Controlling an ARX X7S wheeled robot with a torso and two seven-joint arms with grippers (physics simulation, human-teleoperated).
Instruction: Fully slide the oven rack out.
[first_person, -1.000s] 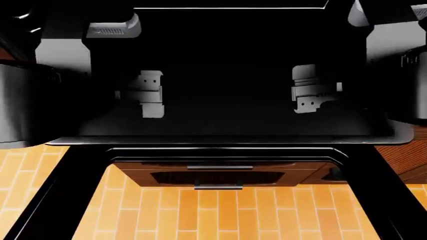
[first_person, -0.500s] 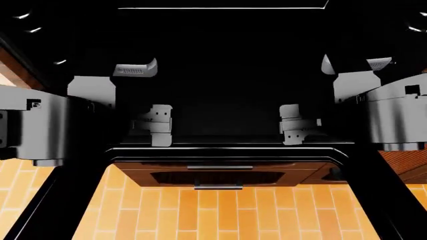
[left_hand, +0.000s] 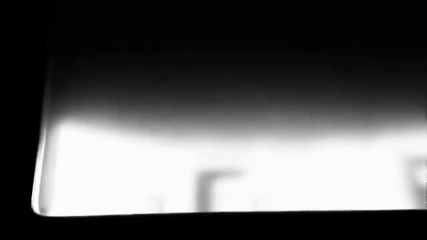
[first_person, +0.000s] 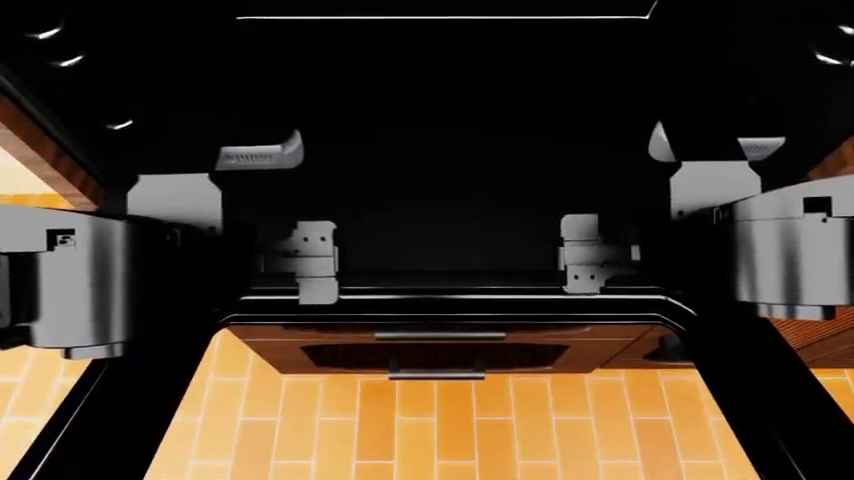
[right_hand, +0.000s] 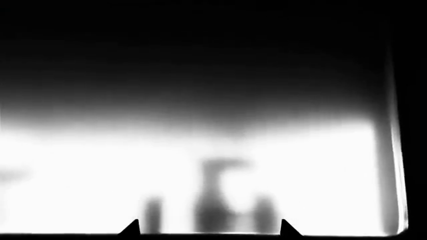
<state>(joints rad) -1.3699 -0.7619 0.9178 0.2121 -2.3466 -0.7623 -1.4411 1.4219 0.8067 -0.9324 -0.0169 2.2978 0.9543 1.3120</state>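
Note:
The oven rack (first_person: 454, 289) is a glossy black shelf across the dark oven cavity, with its thin pale rim toward me. In the head view my left gripper (first_person: 316, 285) sits at the rim left of centre, one grey finger hanging over the edge. My right gripper (first_person: 595, 276) sits just behind the rim, right of centre. In the right wrist view two dark fingertips (right_hand: 131, 228) stand wide apart over a blurred white glare, so the right gripper (right_hand: 208, 229) is open. The left wrist view shows only blurred glare and black, no fingers.
The open oven door (first_person: 127, 400) juts toward me, a black frame with orange floor tiles (first_person: 441, 430) showing through it. A dark drawer with a grey handle (first_person: 441, 336) lies under the cavity. A thin white outline (first_person: 441, 16) marks the back wall. Wooden cabinets (first_person: 40, 140) flank the oven.
Both grippers have come forward from mid-cavity to the rack's front rim. The pale-rimmed black surface spanned nearly the whole view a second ago and now shows narrower. The door frame has not shifted.

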